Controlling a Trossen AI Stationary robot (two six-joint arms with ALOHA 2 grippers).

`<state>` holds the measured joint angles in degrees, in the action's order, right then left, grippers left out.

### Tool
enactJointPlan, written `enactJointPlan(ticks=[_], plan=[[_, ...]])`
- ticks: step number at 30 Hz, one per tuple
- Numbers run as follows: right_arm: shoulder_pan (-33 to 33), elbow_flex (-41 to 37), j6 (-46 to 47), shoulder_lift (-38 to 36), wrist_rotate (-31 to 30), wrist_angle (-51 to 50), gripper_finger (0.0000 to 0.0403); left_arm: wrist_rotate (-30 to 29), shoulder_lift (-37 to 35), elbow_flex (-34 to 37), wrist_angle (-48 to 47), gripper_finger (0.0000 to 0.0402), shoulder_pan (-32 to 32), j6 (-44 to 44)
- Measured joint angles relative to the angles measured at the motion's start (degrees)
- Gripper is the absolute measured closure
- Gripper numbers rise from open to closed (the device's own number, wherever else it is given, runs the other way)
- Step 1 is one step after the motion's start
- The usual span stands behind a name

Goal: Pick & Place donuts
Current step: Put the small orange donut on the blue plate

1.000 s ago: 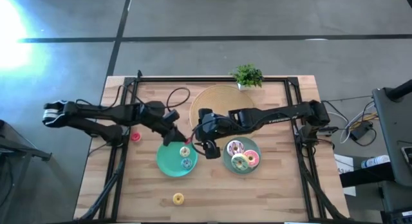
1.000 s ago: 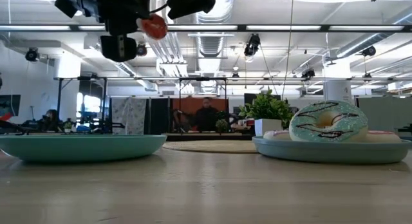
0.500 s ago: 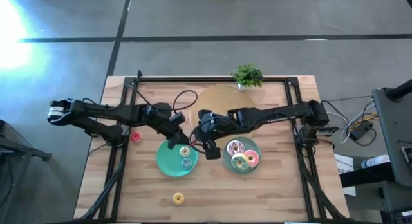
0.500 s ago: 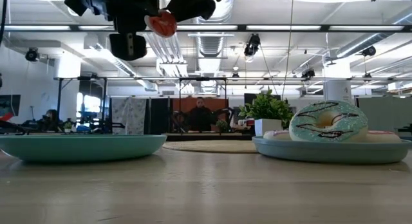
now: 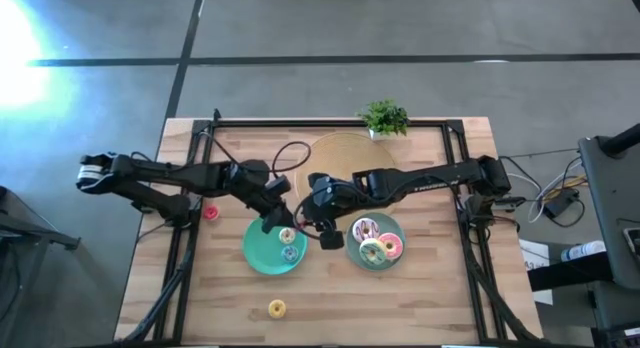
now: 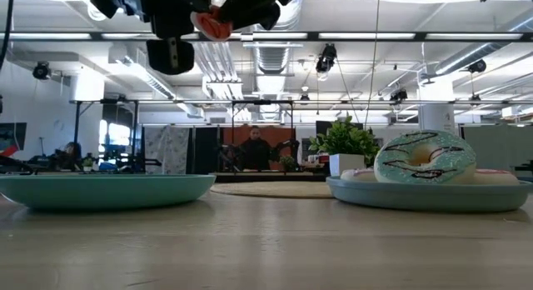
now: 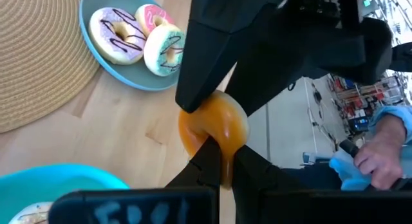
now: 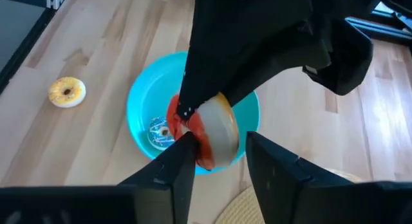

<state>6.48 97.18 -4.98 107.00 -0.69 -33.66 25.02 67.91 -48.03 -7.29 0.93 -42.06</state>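
The red-orange donut [image 7: 215, 124] hangs in the air over the right edge of the left teal plate [image 5: 255, 256], between both grippers. My left gripper [image 7: 225, 169] reaches in from the table's left and is shut on it. My right gripper [image 8: 222, 145] reaches in from the right, open, with one finger on each side of the same donut [image 8: 205, 130]. The low view shows the donut [image 6: 212, 23] high above the table. A cream donut [image 5: 287, 235] and a blue donut [image 5: 290, 253] lie on the left plate. The yellow donut [image 5: 276, 309] lies on the bare table. My left gripper pinches the red-orange donut's rim [image 7: 223, 145] between its two fingers, coming from the table's left. The donut is lifted clear of plate and table. My right gripper's fingers [image 8: 183, 156] stand on either side of the donut; whether they touch it, I cannot tell.
The right teal plate [image 5: 396, 256] holds the pink, green-iced and dark-striped lilac donuts. A round tan mat [image 5: 340, 153] and a small potted plant [image 5: 384, 118] sit near the far edge. A black cable [image 5: 285, 153] loops by the left arm. A small red thing [image 5: 210, 212] lies at the left edge.
My left gripper has carried the red-orange donut toward the table's right and a little upward, bringing it between my right gripper's open fingers. My right arm has hardly moved.
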Motion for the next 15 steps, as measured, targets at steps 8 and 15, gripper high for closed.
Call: enactJointPlan(ticks=[8,15], plan=[[0.0,-0.3,3.4,0.0,1.2,-0.7,0.0304,-0.6,0.6,-0.4,0.0,0.0401,0.0,0.2],[-0.1,-0.4,5.9,0.0,0.9,-1.6,0.0369,-5.8,0.5,-0.4,-0.2,0.038,0.0,-0.4]])
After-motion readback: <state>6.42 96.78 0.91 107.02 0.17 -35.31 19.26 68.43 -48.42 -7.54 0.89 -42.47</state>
